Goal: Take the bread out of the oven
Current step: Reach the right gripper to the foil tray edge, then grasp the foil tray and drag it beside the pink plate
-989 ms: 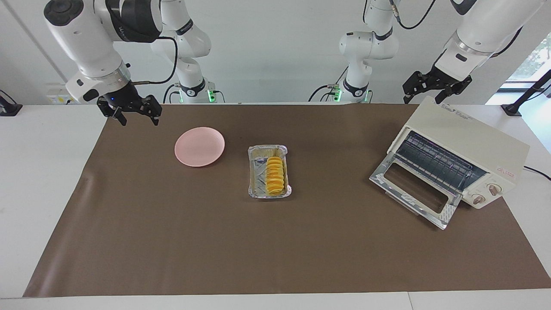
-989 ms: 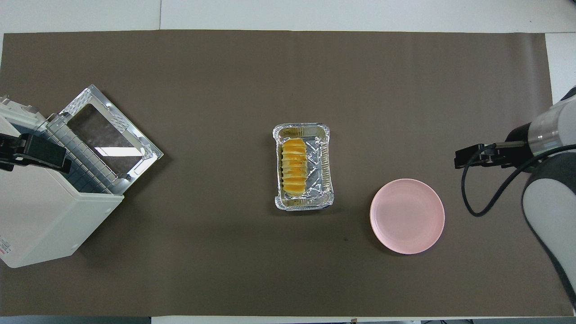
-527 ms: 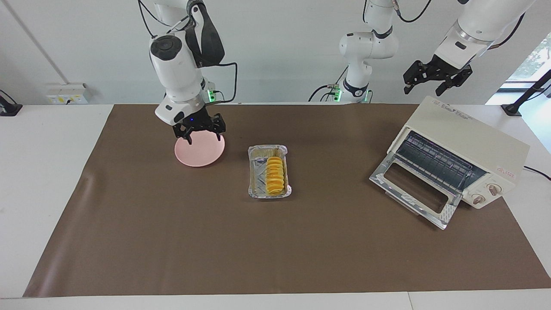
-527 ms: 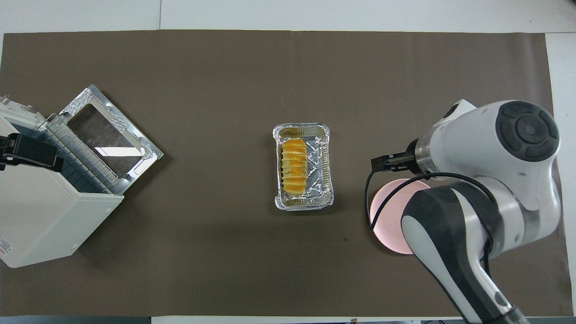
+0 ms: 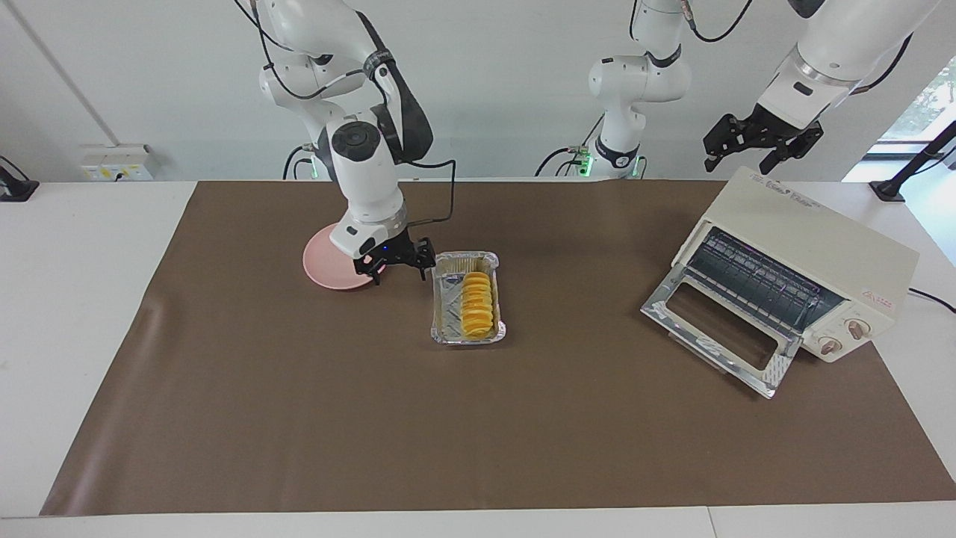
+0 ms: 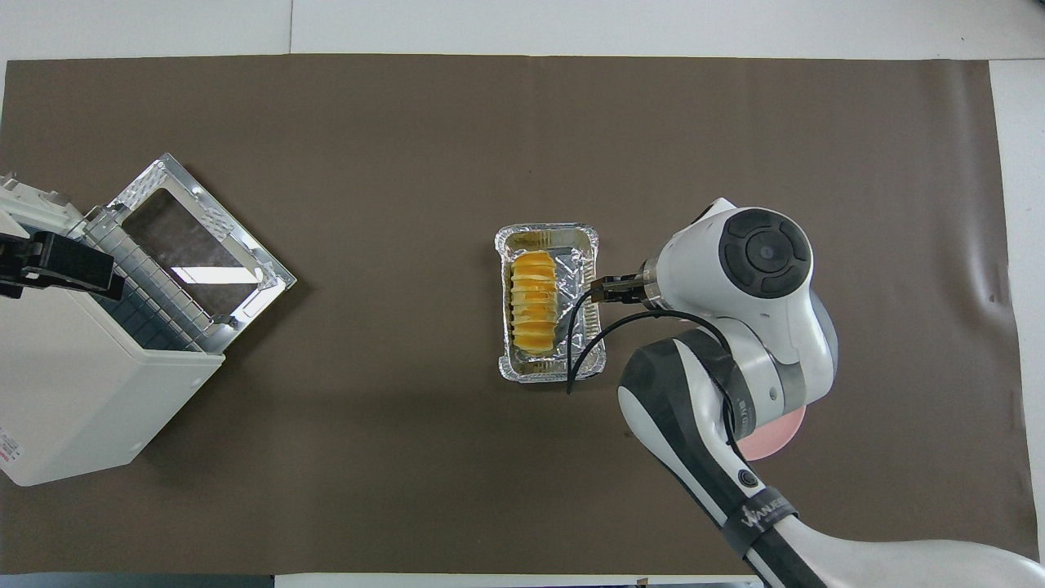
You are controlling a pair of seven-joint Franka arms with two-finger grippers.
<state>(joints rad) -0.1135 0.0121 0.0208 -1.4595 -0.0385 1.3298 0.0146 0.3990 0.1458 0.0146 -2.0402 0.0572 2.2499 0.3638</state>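
The bread (image 5: 477, 302), a ridged golden-yellow loaf, lies in a crinkled foil tray (image 5: 447, 299) at the middle of the mat; it also shows in the overhead view (image 6: 534, 304). The cream-white oven (image 5: 821, 239) stands at the left arm's end with its glass door (image 5: 717, 329) dropped open and its wire rack bare. My right gripper (image 5: 403, 275) is open and low over the mat between the pink plate (image 5: 325, 269) and the foil tray, close to the tray's rim (image 6: 592, 245). My left gripper (image 5: 736, 161) is open, raised over the oven's top and waiting.
The brown mat (image 5: 299, 418) covers most of the white table. The right arm (image 6: 735, 327) hides most of the pink plate in the overhead view. The oven (image 6: 73, 392) and its open door (image 6: 196, 245) take up the left arm's end.
My right arm has swung from the mat's edge past the pink plate to the foil tray's side and come lower. The left gripper has barely shifted over the oven. Bread and tray have not moved.
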